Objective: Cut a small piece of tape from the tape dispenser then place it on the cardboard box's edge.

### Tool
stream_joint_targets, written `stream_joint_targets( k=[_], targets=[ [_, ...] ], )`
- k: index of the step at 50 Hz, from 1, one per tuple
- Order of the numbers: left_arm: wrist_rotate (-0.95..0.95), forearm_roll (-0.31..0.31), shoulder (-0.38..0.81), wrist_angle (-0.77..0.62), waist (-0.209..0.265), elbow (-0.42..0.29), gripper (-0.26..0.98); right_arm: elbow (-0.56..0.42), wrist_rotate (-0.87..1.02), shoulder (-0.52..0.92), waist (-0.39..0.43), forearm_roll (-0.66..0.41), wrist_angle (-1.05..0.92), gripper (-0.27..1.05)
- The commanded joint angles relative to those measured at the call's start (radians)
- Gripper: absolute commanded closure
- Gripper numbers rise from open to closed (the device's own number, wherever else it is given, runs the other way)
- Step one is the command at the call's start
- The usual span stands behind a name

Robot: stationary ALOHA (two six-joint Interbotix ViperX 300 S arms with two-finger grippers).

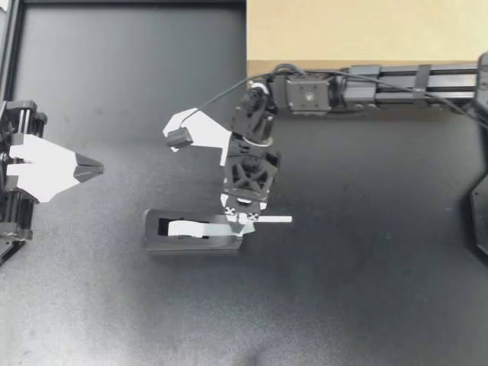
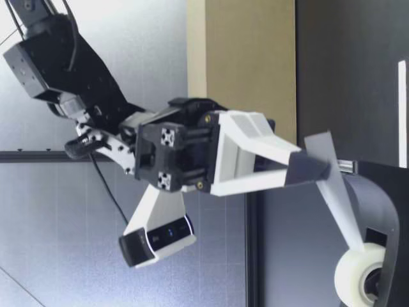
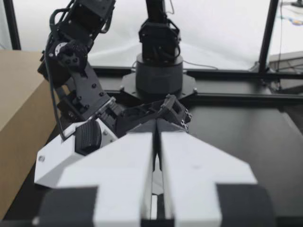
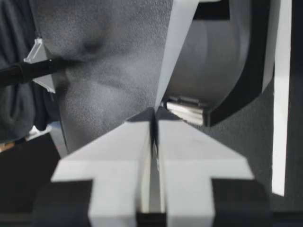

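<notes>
The tape strip (image 4: 173, 52) runs taut from the roll (image 2: 358, 275) in the tape dispenser (image 1: 191, 242) up to my right claw (image 1: 244, 219), whose fingers are pressed together on its free end. The dispenser sits on the desk (image 1: 343, 305) near the middle, directly below that claw.

The strip is thin, light and limp. It is sticky on one side, so it is likely to curl or cling to the fingers once it is severed. The present hold near the free end seems right. The cut probably calls for drawing the strip down across the serrated cutter (image 4: 185, 109), which sits just beside the fingertips.

A narrow white strip (image 1: 274, 219) lies flat on the desk next to the dispenser. I cannot tell whether it is loose tape or a marking.

The cardboard box (image 1: 366, 30) stands at the far edge of the desk, behind my right arm, with bare desk between it and the dispenser. My left claw (image 1: 90, 169) is well off to the side with its fingers together and holds nothing, so it is clear of the path.
</notes>
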Motion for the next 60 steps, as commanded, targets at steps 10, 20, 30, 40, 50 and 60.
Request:
stream_joint_targets(
  k=[10,20,30,40,50,60],
  targets=[
    [-0.002,0.000,0.005,-0.011,0.002,-0.017,0.83,0.046,-0.005,-0.084,-0.014,-0.002,-0.025,0.80],
    [-0.002,0.000,0.005,-0.011,0.002,-0.017,0.83,0.078,-0.012,-0.101,-0.020,-0.002,-0.040,0.80],
    [-0.003,0.000,0.005,-0.011,0.002,-0.015,0.83,0.091,-0.012,-0.104,-0.020,-0.002,-0.041,0.80],
    [-0.002,0.000,0.005,-0.011,0.000,-0.012,0.83,0.120,-0.014,-0.092,-0.020,-0.002,-0.077,0.80],
    [-0.002,0.000,0.009,-0.011,0.002,-0.012,0.83,0.155,-0.020,-0.077,-0.020,0.000,-0.135,0.80],
    [-0.002,0.000,0.026,-0.011,0.002,-0.014,0.83,0.179,-0.020,-0.063,-0.018,0.002,-0.192,0.80]
  ],
)
